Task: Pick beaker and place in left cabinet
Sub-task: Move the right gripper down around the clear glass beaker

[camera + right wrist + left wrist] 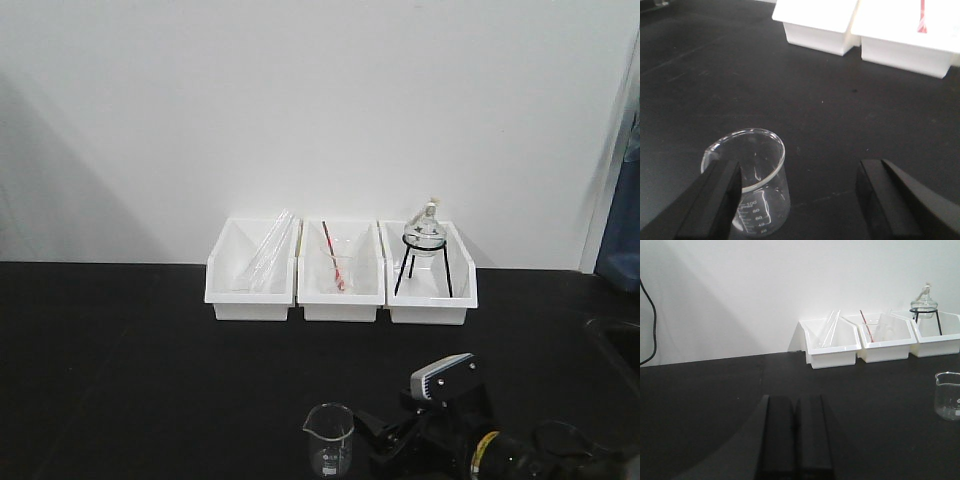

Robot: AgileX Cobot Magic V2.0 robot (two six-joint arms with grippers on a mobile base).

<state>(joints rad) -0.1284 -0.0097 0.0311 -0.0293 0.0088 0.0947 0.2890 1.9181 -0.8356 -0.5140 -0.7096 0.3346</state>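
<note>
The beaker (328,438) is a small clear glass cylinder with a pour spout and white graduation marks. It stands upright on the black table near the front edge. It also shows in the left wrist view (948,396) at the far right. My right gripper (799,172) is open wide. The beaker (757,175) stands just ahead of its fingertips, close against the left finger (715,200), which hides part of it; the right finger (885,200) is well apart from it. In the front view the right gripper (382,445) is just right of the beaker. My left gripper (792,435) is shut and empty, well above the table. The left cabinet is the left white bin.
Three white open-front plastic bins stand in a row against the white wall: the left (250,270) holds glass tubes, the middle (341,272) a clear cup with a red-striped rod, the right (428,275) a round flask on a black tripod. A black cable (652,320) hangs at far left.
</note>
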